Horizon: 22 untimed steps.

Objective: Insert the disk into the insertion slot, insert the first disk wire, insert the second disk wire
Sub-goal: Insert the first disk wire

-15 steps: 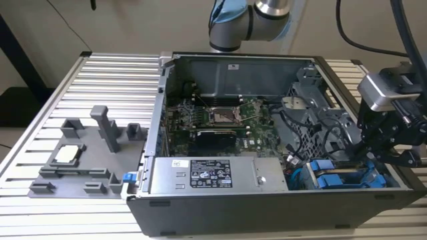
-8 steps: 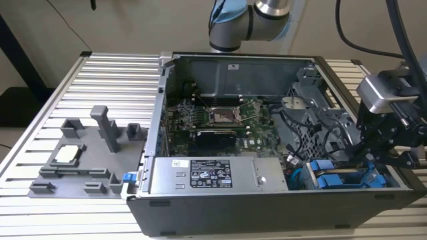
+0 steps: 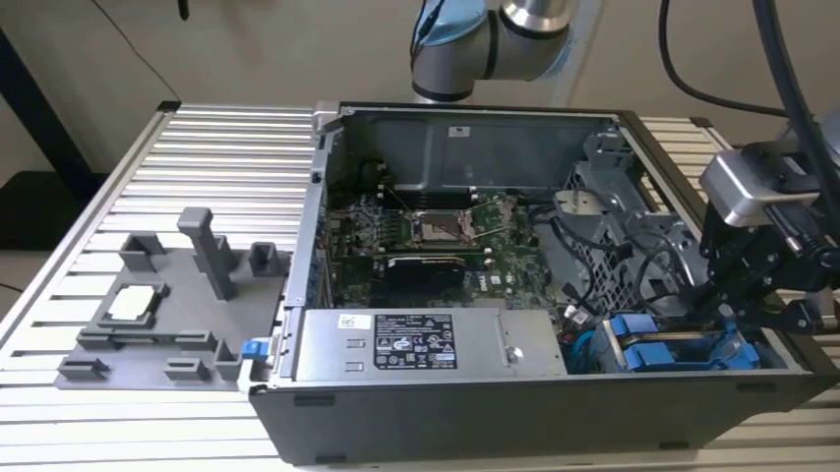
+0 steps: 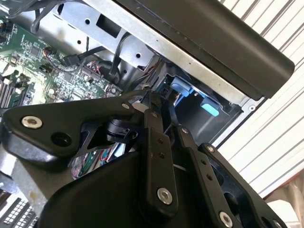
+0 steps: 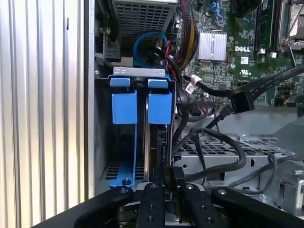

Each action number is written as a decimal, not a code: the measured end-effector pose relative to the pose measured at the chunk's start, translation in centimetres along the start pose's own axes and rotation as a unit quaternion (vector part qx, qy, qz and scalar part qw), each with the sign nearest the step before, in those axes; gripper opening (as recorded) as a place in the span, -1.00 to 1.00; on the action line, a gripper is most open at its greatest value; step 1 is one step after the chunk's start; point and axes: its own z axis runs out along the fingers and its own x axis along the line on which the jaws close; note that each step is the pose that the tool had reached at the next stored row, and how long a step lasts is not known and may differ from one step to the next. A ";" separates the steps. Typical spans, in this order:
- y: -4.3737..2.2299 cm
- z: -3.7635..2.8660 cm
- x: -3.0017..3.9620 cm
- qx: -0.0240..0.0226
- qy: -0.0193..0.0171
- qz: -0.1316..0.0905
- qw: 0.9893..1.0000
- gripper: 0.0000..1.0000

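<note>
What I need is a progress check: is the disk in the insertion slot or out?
In: the disk stands on edge inside the insertion slot; whether fully seated, cannot tell.

Open case (image 3: 525, 433) on slatted table (image 3: 223, 147); fixture tray (image 3: 145, 324) beside it, exterior view's left. Disk (image 5: 159, 109) apparently seated in insertion slot (image 5: 156, 140), case's near corner.

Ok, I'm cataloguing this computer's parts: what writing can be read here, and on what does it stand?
Black label on the power supply: too small to read.
White sticker beside it: too small to read.
Pale tag on the case wall: too small to read.
Motherboard: a white brand logo, not quoted; other markings too small.
</note>
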 end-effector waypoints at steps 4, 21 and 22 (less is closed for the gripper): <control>0.01 0.07 0.05 0.000 0.000 0.000 1.000 -0.62; 0.03 0.74 0.13 0.000 0.000 0.000 1.000 -0.62; 0.03 0.74 0.13 0.000 0.000 0.000 1.000 -0.62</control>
